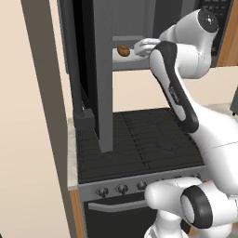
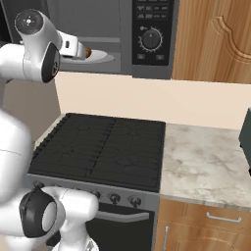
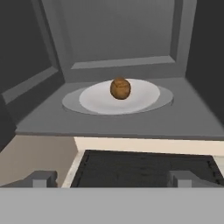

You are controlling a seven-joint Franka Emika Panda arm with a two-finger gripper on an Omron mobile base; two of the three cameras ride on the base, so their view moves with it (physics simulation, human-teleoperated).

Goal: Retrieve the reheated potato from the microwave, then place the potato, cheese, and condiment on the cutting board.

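One potato (image 3: pixel 120 88) sits on a white plate (image 3: pixel 144 98) inside the microwave (image 3: pixel 118 39), ahead of the wide-open gripper (image 3: pixel 111 178); fingertips are partly cut off.

Even flat rendered light, no glare; microwave (image 3: pixel 118 39) interior dim; soft, slightly blurry edges.

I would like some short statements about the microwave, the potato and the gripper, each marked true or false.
1. The microwave door is closed. False: it stands open.
2. The potato lies on a white plate inside the microwave. True.
3. The gripper holds the potato. False: it is open, short of the potato.
4. A black stove sits below the microwave. True.
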